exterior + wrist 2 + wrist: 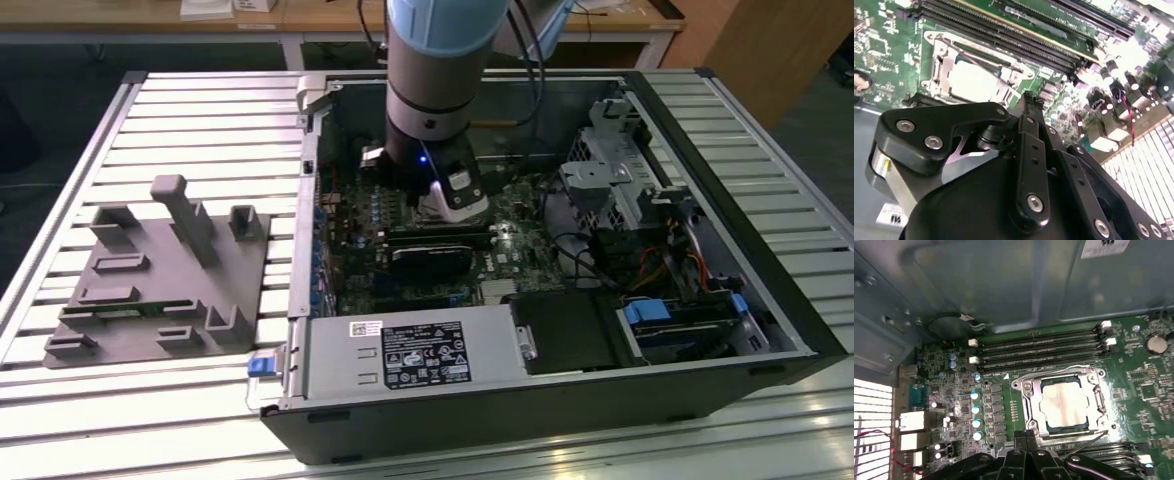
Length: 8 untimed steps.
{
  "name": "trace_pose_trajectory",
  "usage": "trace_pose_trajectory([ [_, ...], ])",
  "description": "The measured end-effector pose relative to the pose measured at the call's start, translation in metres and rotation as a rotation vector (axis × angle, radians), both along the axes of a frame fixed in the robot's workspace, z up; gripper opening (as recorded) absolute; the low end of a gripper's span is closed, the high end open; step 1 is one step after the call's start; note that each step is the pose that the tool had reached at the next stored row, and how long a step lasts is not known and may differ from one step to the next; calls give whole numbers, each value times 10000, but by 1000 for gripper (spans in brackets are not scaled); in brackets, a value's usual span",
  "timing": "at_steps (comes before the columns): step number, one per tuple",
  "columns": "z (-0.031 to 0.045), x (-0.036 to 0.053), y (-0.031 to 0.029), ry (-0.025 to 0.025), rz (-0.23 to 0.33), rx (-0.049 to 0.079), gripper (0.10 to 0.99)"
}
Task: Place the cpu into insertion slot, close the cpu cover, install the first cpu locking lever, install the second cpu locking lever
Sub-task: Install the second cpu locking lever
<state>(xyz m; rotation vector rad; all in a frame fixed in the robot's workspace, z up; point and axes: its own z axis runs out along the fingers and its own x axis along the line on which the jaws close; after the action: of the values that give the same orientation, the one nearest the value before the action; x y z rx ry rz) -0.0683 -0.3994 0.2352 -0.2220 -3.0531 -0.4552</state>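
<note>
The gripper (1026, 436) hangs low inside the open computer case (747, 330), just above the motherboard (1149, 385). In both wrist views its two fingers press flat together with nothing between them, so it is clenched and empty, its tips close to one edge of the insertion slot (1029, 412).

The cpu (1064, 404) already lies flat in that slot, its pale metal top showing through the cut-out of the cpu cover (1040, 386), which appears to be down over it. Thin wire locking levers (1081, 444) run along the socket's sides; whether either is latched is unclear.

The risk, I judge, is the fingertips slipping off a thin lever and striking the memory slots (1039, 350) beside the socket, or the lever springing back unhooked.
</note>
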Motion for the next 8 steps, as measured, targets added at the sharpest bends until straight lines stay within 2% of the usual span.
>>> trace_pose_trajectory([
  [3,81,0,0,0,0,0,106],
  [8,134,32,1,-1,1,-61,106],
])
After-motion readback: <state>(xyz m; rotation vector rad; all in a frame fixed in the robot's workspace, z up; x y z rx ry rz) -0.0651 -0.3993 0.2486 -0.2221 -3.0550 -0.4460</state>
